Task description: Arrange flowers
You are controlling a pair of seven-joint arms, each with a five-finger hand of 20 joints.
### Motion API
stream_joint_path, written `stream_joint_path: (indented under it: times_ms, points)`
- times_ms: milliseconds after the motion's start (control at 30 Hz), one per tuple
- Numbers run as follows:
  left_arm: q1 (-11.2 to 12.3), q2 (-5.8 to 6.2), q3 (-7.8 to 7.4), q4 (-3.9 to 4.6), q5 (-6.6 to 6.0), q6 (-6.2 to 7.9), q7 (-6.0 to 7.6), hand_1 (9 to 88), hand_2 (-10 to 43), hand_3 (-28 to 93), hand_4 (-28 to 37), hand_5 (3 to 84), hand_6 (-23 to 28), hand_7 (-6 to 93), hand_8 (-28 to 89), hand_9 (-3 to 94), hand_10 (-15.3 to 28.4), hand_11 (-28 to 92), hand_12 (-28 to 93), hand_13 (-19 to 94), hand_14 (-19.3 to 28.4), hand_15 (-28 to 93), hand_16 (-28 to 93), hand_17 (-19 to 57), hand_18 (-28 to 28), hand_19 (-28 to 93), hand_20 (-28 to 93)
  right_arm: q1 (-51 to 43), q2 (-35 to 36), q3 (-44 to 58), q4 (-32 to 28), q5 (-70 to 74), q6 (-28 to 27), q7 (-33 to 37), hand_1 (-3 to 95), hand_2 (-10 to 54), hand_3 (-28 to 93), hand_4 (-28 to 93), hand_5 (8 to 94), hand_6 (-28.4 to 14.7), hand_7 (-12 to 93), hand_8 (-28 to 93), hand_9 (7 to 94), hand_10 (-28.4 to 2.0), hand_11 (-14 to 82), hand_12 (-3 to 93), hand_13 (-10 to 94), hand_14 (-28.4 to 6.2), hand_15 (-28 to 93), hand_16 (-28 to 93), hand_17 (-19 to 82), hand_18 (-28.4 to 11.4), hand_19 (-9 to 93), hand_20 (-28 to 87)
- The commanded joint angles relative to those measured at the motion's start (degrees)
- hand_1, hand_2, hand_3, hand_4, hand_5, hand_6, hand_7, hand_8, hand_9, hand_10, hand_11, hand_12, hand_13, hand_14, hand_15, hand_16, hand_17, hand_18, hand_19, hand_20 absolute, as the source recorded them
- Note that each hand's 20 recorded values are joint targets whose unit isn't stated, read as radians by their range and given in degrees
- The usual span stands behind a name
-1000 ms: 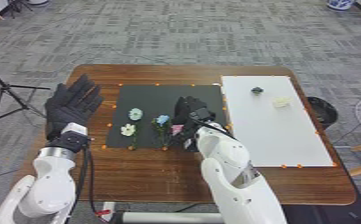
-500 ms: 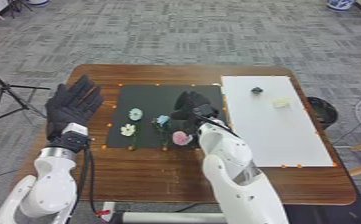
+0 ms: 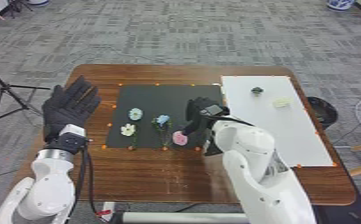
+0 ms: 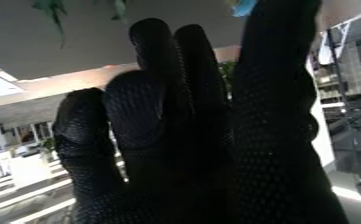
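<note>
Head view: right hand (image 3: 197,111) is over the right part of the black mat (image 3: 172,91), just beside the pink flower (image 3: 180,138); can't tell if they touch. Fingers loosely extended, relaxed, so roughly open; no flower seen in its grip. Left hand (image 3: 68,107) is wide open at the left side of the brown table (image 3: 159,172), fingers straight and spread a bit, holding nothing. Flowers on the mat: white flower (image 3: 128,130) left, blue flower (image 3: 162,120) in the middle with leaves and stem running toward the robot, pink flower to its right and nearer the robot, pale blue flower (image 3: 136,114) just past the white one. Right of the mat, white board (image 3: 270,135) carries a small dark flower (image 3: 256,90) and a cream flower (image 3: 281,102), near each other at the far end. Orange markers (image 3: 166,148) sit along the mat and board edges. Off the table: dark bin (image 3: 322,113) by the right edge, tripod (image 3: 7,86) on the floor to the left. Right wrist view: right hand (image 4: 185,172) has its fingers up, mostly straight, some slightly bent; green leaves (image 4: 48,7) and blue petals (image 4: 245,7) lie beyond the fingertips.
</note>
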Motion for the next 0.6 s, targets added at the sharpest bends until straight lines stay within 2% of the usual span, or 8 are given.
stream_joint_path:
  times_ms: [33, 233, 333, 367, 400, 467, 500, 600]
  points:
    - [0.0, -0.33, 0.22, -0.24, 0.65, -0.21, -0.84, 25.2, 15.4, 71, -28.3, 44.2, 7.5, 12.0, -9, 35.2, 13.3, 19, 8, 27, 15.0, 23, -3, -7.2, 14.8, 35, 9, -2.2, -0.2, -1.6, 0.5, -2.2, 2.2, -1.3, 73.1, -9.5, -6, -9, 69.5, -1.8, 16, -10, 66.4, -12.7, 34.1, 29.8, 62, -10.5, 75, 39, 36, -20.1, 85, 47]
    - [0.0, -0.45, 0.19, -0.23, 0.96, -0.33, -1.12, 25.2, 15.4, 70, -28.3, 44.2, 7.6, 12.0, -9, 35.1, 13.3, 19, 9, 27, 14.9, 23, -3, -7.1, 14.7, 35, 9, -2.8, -0.6, -2.7, 1.6, -2.8, 2.6, -1.2, 72.1, -9.5, -2, -10, 74.0, -1.2, 17, -10, 68.0, -13.0, 40.6, 32.9, 64, -10.6, 75, 40, 37, -20.8, 86, 47]
    - [-0.1, -0.52, 0.29, -0.18, 0.97, -0.41, -1.17, 25.2, 15.4, 70, -28.3, 44.2, 7.6, 12.0, -9, 35.2, 13.3, 19, 8, 27, 14.9, 23, -3, -7.2, 14.7, 35, 9, -3.0, -0.7, -3.1, 1.9, -3.6, 4.2, -1.7, 71.0, -9.5, 5, -13, 75.9, -0.9, 18, -11, 68.9, -13.0, 41.9, 33.0, 65, -10.9, 75, 41, 38, -21.4, 86, 46]
    - [-0.2, -0.62, 0.31, -0.15, 1.04, -0.43, -1.26, 25.2, 15.4, 71, -28.3, 44.2, 7.6, 12.0, -9, 35.2, 13.3, 19, 8, 27, 14.9, 23, -3, -7.1, 14.7, 35, 9, -3.0, -0.7, -3.2, 2.2, -4.2, 4.8, -2.2, 70.5, -9.5, 9, -16, 76.2, -1.0, 18, -8, 69.6, -13.0, 42.2, 32.8, 65, -10.9, 75, 41, 38, -21.7, 87, 45]
    - [-0.2, -0.65, 0.36, -0.19, 1.05, -0.35, -1.30, 25.2, 15.4, 71, -28.3, 44.2, 7.6, 12.1, -9, 35.2, 13.3, 19, 8, 27, 14.9, 23, -3, -7.2, 14.7, 35, 9, -3.0, -0.7, -3.1, 2.4, -4.8, 5.2, -3.1, 68.4, -9.5, 20, -23, 76.8, -1.3, 19, -1, 70.4, -13.1, 42.6, 32.5, 66, -11.0, 74, 40, 39, -22.4, 87, 44]
    - [-0.1, -0.68, 0.42, -0.23, 0.90, -0.40, -1.28, 25.2, 15.4, 71, -28.3, 44.2, 7.6, 12.0, -9, 35.2, 13.4, 19, 9, 27, 14.9, 23, -3, -7.1, 14.7, 35, 9, -3.2, -0.8, -3.2, 2.8, -6.8, 6.5, -4.1, 57.9, -9.5, 45, -27, 77.4, -1.5, 19, 2, 70.9, -12.9, 41.9, 34.1, 66, -11.0, 74, 40, 39, -22.6, 87, 43]
    - [-0.1, -0.69, 0.39, -0.26, 0.97, -0.41, -1.22, 25.1, 15.4, 71, -28.3, 44.2, 7.6, 12.0, -9, 35.2, 13.4, 19, 9, 27, 14.9, 23, -3, -7.1, 14.7, 35, 9, -3.3, -0.8, -3.2, 3.1, -7.2, 7.2, -4.4, 55.4, -9.5, 53, -28, 77.8, -1.7, 19, 3, 71.8, -12.5, 39.5, 37.8, 67, -11.0, 74, 40, 39, -22.7, 87, 43]
    - [-0.1, -0.63, 0.38, -0.23, 0.82, -0.37, -1.06, 25.1, 15.4, 71, -28.3, 44.2, 7.6, 12.0, -9, 35.2, 13.4, 19, 8, 27, 14.9, 23, -3, -7.1, 14.7, 35, 9, -3.5, -0.8, -3.2, 3.3, -5.5, 8.7, -3.2, 56.2, -9.5, 61, -28, 79.8, -1.4, 21, 4, 76.7, -11.3, 31.0, 47.5, 68, -10.7, 74, 40, 40, -22.7, 88, 42]
